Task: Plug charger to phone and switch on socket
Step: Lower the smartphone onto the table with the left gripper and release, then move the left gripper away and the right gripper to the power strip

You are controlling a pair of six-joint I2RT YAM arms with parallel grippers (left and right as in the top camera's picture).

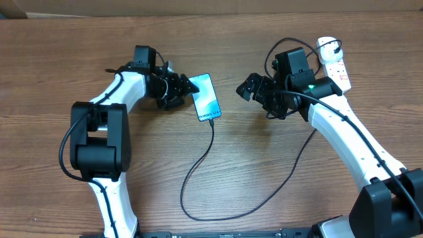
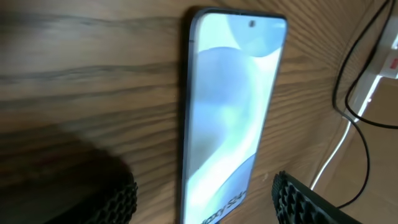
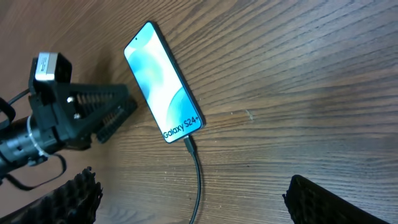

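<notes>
The phone (image 1: 206, 98) lies flat on the bench (image 1: 198, 39) between the 2 pairs of fingers. The left fingers (image 1: 180, 89) are spread just beside one long edge, with the phone lying ahead of their gap, and the right fingers (image 1: 246, 89) are spread and well apart on its other side. The charger (image 1: 198, 165) joins the phone's short end nearest the robot, ahead of the right fingers, then loops across the bench and back under the right arm. The socket (image 1: 334, 63) lies behind the right fingers, at the far right of the bench.
</notes>
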